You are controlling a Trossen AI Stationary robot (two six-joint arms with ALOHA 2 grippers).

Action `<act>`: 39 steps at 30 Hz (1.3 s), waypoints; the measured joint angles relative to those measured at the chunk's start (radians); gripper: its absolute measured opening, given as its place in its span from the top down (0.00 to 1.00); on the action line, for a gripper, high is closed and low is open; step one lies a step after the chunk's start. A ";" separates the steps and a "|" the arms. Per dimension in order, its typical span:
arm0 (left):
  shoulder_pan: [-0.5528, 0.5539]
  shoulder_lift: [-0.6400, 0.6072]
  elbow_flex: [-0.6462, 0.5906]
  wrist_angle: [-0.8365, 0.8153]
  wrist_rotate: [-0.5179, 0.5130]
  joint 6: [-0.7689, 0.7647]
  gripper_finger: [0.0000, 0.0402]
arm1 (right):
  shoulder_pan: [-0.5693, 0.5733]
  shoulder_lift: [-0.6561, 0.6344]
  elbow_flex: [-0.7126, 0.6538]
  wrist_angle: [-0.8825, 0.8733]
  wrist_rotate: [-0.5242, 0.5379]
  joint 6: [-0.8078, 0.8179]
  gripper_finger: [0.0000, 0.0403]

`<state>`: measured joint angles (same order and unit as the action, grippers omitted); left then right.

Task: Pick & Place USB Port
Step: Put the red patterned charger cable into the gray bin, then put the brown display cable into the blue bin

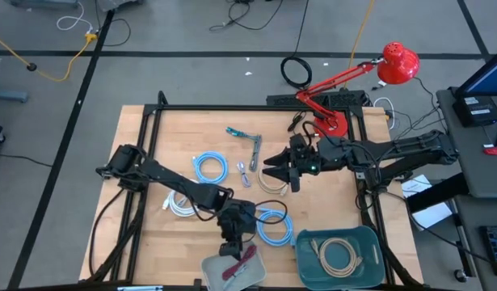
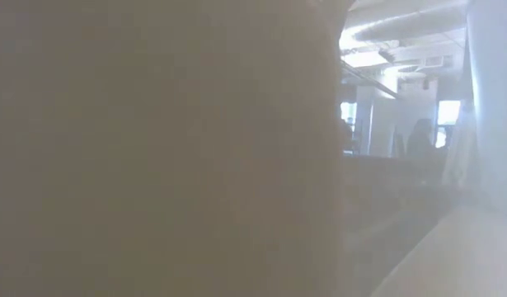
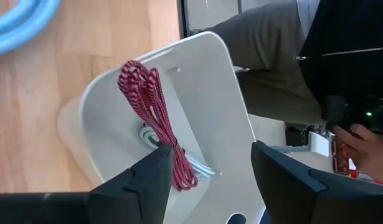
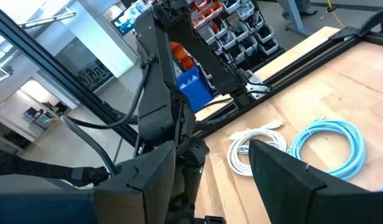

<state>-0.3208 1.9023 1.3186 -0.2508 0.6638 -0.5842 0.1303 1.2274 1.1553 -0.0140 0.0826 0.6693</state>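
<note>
A red-and-black braided cable [image 3: 151, 106] lies bundled in a pale beige bin [image 3: 210, 93] at the table's near edge; in the high view the cable [image 1: 242, 260] shows inside that bin [image 1: 220, 271]. My left gripper [image 3: 213, 149] hangs open just above the bin, and one end of the cable runs behind one finger. In the high view the left gripper [image 1: 236, 238] stands at the bin's far rim. My right gripper [image 1: 271, 172] is open near the table's middle, over a beige cable coil [image 1: 272, 186]. Its wrist view looks across the table between its open fingers [image 4: 213, 146].
On the table lie two light-blue coils [image 1: 209, 167] [image 1: 272, 226], a white coil [image 1: 179, 204] and small bundled cables [image 1: 252, 145]. A teal bin [image 1: 306, 263] holds a beige coil. A red lamp [image 1: 337, 97] stands at the far edge. A person's hand [image 3: 359, 134] shows beyond the near edge. Something close blocks the low view.
</note>
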 joint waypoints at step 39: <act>0.138 -0.493 0.000 -0.287 -0.777 -0.098 0.65 | -0.183 0.253 -0.215 -0.610 -0.003 0.288 0.51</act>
<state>-0.1828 1.4096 1.3182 -0.5378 -0.1137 -0.6822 -0.0526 1.4808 0.9408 -0.6241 0.0795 0.9576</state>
